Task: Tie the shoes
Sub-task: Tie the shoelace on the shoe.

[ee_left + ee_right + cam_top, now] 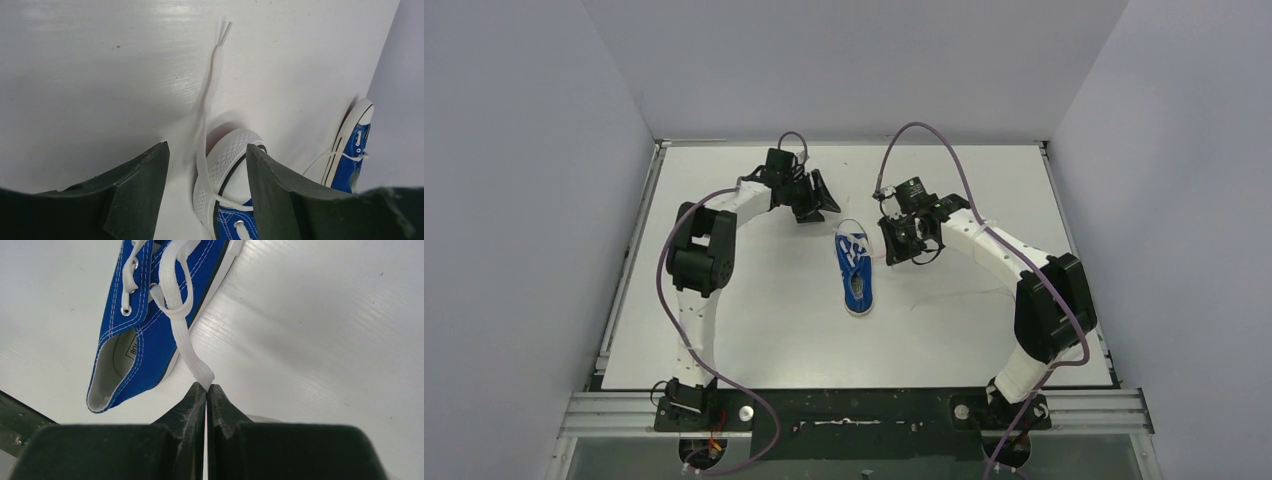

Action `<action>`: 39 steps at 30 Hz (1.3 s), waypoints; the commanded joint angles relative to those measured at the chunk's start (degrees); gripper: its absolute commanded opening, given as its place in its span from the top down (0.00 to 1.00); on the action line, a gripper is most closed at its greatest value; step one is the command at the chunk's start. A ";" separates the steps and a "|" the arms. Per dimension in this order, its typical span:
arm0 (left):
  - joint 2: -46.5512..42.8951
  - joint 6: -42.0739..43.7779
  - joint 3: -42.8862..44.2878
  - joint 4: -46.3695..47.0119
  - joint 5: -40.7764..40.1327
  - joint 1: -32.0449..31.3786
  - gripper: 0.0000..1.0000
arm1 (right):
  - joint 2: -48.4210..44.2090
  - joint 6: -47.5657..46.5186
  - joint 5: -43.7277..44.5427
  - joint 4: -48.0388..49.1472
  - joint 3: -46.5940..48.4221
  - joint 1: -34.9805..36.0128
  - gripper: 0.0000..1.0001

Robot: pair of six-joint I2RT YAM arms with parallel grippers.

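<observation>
Shoes number two in the left wrist view, both blue: one shoe (232,165) points its toe between the left gripper's (206,150) wide-apart, empty fingers, and a second shoe (352,147) lies further right. Near the middle of the table (724,340), the right gripper (206,386) pinches one white lace (185,347) tight.

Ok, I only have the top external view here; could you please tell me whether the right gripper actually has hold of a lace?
Observer: Yes, the right gripper is shut on a flat white lace running from the blue shoe.
Operator: Thank you. What sits below the left gripper?
Observer: The left gripper is open, and a white toe cap shows between its jaws.
Operator: Is any lace end free?
Observer: Yes, one lace end lies loose on the table.
</observation>
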 commanded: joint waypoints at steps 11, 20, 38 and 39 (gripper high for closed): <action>4.01 -5.81 1.39 2.78 0.88 -2.67 0.70 | -0.54 1.40 -0.14 0.03 1.72 -0.09 1.00; 0.21 -4.44 2.92 2.98 1.92 -0.39 1.00 | -3.16 2.26 0.87 -0.58 0.35 -0.06 1.00; -38.92 9.60 -15.99 -21.77 -5.96 2.40 1.00 | -9.08 3.17 4.79 -13.63 -0.22 -0.73 1.00; -41.34 9.35 -17.69 -22.28 -7.62 2.39 1.00 | -8.94 4.05 6.46 -14.20 -0.22 -0.88 1.00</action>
